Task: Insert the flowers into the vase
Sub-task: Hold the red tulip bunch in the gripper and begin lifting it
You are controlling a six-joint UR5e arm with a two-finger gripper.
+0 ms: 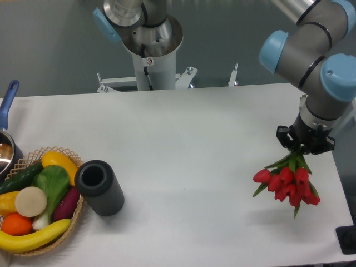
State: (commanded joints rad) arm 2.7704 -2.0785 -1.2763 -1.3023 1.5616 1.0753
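The flowers [288, 182] are a bunch of red tulip buds with green leaves at the right of the table, buds pointing down toward the front edge. Their stems run up into my gripper [305, 146], which hangs directly above them and is shut on the stems; the fingertips are mostly hidden by the black gripper body. The vase [100, 187], a dark ribbed cylinder with a round open mouth, stands at the left of the table, far from the gripper, beside the wicker basket.
A wicker basket [71, 218] of vegetables and fruit touches the vase's left side. A blue-handled pot [6, 146] sits at the far left edge. The arm's base column [151, 58] stands behind the table. A black object [347, 240] sits at the lower right corner.
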